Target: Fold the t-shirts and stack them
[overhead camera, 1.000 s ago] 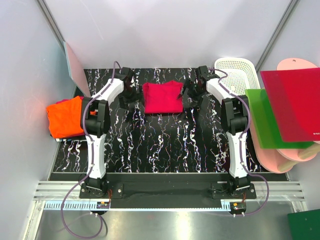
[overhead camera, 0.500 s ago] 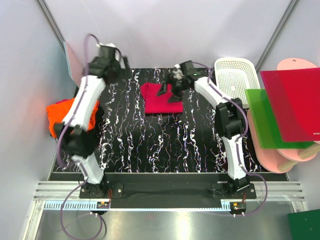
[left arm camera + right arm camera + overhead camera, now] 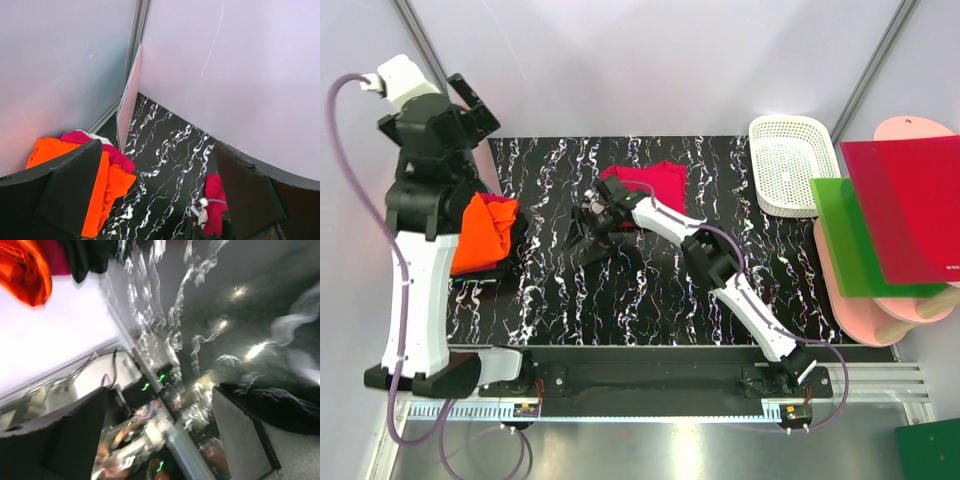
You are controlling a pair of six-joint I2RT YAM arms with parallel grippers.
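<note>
A crimson-red t-shirt (image 3: 655, 183) lies folded on the black marbled table (image 3: 650, 290), toward the back middle; in the left wrist view this red t-shirt (image 3: 215, 192) is small and far below. At the table's left edge, an orange t-shirt (image 3: 480, 235) (image 3: 112, 180) sits rumpled on top of more crimson cloth (image 3: 85, 137). My left gripper (image 3: 470, 108) (image 3: 157, 150) is raised high over the back left corner, open and empty. My right gripper (image 3: 588, 235) (image 3: 160, 395) reaches low across the table just left of the red shirt, open with nothing between its fingers. The right wrist view is blurred.
A white basket (image 3: 785, 160) stands at the back right. Beside it lie a green board (image 3: 855, 235), a red board (image 3: 910, 210) and pink boards (image 3: 910, 310). A pink board (image 3: 130, 100) leans in the back left corner. White walls enclose the table.
My left arm has lifted off the table and swung up to the far left. My right arm has swept left past the red shirt.
</note>
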